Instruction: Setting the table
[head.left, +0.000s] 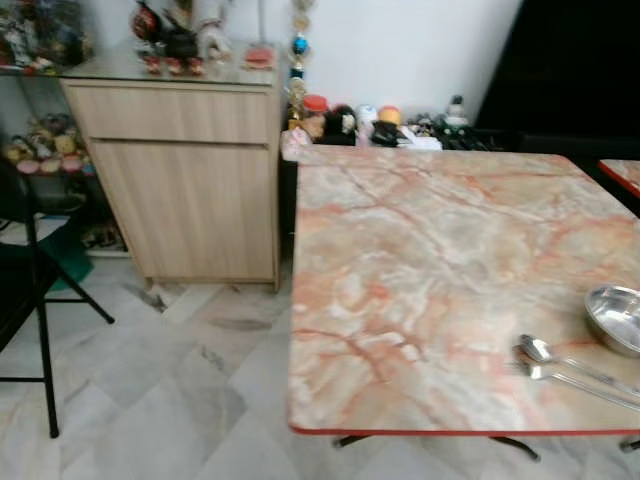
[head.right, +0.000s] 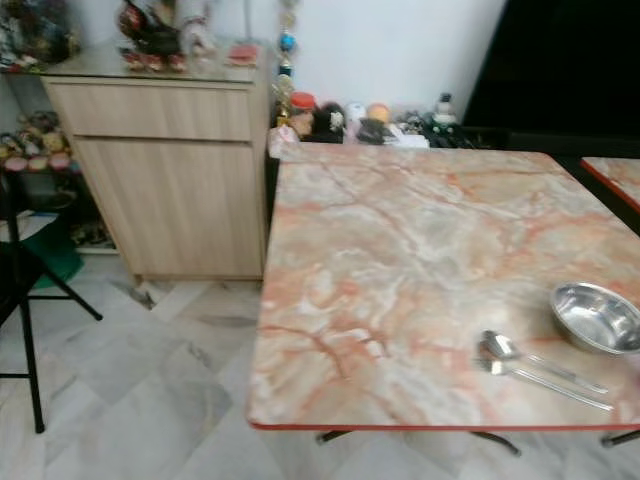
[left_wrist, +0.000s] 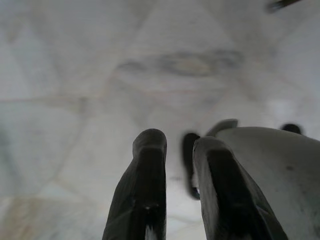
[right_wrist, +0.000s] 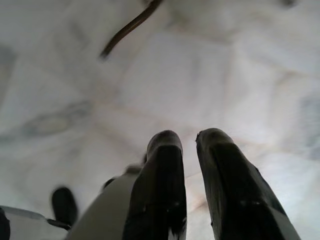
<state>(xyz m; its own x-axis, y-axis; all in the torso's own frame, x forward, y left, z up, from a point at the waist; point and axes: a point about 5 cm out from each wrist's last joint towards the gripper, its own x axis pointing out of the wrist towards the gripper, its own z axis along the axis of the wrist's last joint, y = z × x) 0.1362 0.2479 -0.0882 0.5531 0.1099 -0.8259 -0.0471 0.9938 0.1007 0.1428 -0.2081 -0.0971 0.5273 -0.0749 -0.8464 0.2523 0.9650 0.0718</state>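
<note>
Square marble-patterned desk (head.right: 420, 270), pink-veined, red-edged. Near its right front corner: round steel bowl (head.right: 597, 317), empty, with a steel spoon and fork lying just beside it. My left pincer (left_wrist: 172, 150) and right pincer (right_wrist: 192, 142) hang over grey marble floor tiles (head.left: 160, 390), fingers slightly parted, holding nothing.

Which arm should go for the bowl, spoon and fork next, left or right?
Likely the right. The steel bowl, spoon and fork sit at the table's near right corner; both claws hang over the floor.
</note>
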